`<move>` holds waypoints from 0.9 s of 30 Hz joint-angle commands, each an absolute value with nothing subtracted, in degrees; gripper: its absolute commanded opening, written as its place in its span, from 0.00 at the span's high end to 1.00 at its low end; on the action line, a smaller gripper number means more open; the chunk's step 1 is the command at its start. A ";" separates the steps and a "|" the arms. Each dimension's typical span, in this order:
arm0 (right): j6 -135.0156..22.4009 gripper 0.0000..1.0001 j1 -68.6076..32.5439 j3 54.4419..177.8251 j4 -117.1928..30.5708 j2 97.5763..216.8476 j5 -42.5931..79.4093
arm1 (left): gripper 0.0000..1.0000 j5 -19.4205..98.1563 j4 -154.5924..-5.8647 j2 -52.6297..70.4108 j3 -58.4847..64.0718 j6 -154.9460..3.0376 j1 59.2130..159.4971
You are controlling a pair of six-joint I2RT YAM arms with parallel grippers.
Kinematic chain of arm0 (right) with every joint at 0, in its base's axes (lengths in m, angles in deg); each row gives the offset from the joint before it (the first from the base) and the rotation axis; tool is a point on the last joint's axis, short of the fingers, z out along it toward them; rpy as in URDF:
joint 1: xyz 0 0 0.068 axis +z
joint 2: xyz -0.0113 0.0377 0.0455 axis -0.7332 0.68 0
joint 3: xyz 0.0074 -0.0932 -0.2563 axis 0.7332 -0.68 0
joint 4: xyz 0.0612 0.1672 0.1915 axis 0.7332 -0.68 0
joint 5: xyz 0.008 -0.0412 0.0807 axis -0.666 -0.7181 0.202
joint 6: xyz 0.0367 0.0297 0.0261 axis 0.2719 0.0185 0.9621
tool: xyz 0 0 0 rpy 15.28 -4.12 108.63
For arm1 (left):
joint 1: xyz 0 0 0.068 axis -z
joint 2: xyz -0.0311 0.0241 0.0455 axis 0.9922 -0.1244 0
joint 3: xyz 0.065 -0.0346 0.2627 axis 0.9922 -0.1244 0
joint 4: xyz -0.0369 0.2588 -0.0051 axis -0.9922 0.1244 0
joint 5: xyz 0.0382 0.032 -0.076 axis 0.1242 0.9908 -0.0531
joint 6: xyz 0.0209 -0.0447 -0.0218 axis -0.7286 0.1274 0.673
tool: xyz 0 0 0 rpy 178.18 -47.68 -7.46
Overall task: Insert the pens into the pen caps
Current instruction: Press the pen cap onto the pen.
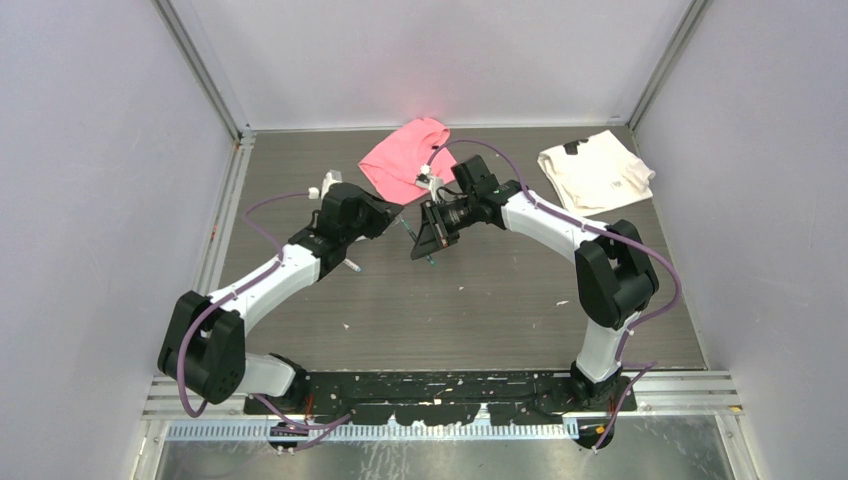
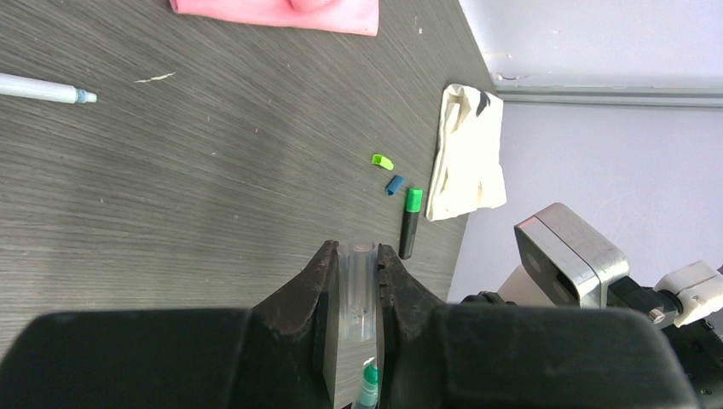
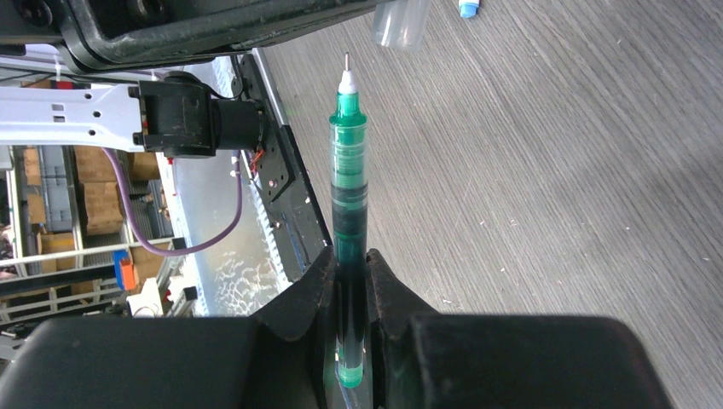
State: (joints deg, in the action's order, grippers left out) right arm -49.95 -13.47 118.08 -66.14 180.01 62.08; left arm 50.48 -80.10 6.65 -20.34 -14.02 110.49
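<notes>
Gripping a clear pen cap (image 2: 359, 294) in the closed left end effector (image 2: 358, 252) and a green pen (image 3: 348, 170) in the closed right end effector (image 3: 349, 260), tip near the cap but not inserted, with green cap (image 2: 382, 161), blue cap (image 2: 394, 184) and white pen (image 2: 38, 87) loose on the surface (image 2: 213, 187).

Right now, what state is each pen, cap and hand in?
left hand: shut on clear cap
right hand: shut on green pen
green pen: uncapped, not yet in clear cap
white pen: uncapped, lying on table
green cap: loose on table
blue cap: loose on table
black highlighter: capped, lying on table
</notes>
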 commanded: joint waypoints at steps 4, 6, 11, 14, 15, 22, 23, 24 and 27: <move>-50.10 0.99 -13.30 119.69 -65.74 178.39 61.06 | 0.99 50.53 -83.17 8.80 -20.33 -13.61 110.28; -50.08 0.99 -13.32 119.79 -65.98 178.52 60.88 | 0.99 50.71 -83.51 8.93 -20.57 -13.57 110.29; -49.94 0.99 -13.31 120.04 -66.18 178.72 60.26 | 0.99 50.58 -83.91 8.93 -20.51 -13.61 110.28; -49.89 0.99 -13.31 120.00 -66.09 178.70 60.05 | 0.99 50.12 -84.25 8.72 -20.51 -13.61 110.36; -49.79 0.99 -13.26 120.04 -66.12 178.70 59.95 | 0.99 49.90 -84.34 8.65 -20.51 -13.56 110.35; -49.22 0.99 -13.31 120.27 -65.92 178.79 59.17 | 0.99 48.07 -85.47 7.88 -21.27 -13.38 110.69; -49.17 0.99 -13.31 120.31 -65.93 178.85 59.04 | 0.99 48.06 -85.50 7.84 -21.42 -13.29 110.91; -49.06 0.99 -13.30 120.36 -65.88 178.86 58.83 | 0.99 47.99 -85.55 7.76 -21.47 -13.34 111.09; -48.82 0.99 -13.32 120.54 -65.83 178.85 58.69 | 0.99 47.89 -85.38 7.53 -21.75 -13.35 111.41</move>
State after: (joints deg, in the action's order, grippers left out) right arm -49.38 -13.47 118.08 -66.70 180.01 59.26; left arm 48.80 -82.62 6.96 -21.39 -13.95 110.89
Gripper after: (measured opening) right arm 0.186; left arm 0.173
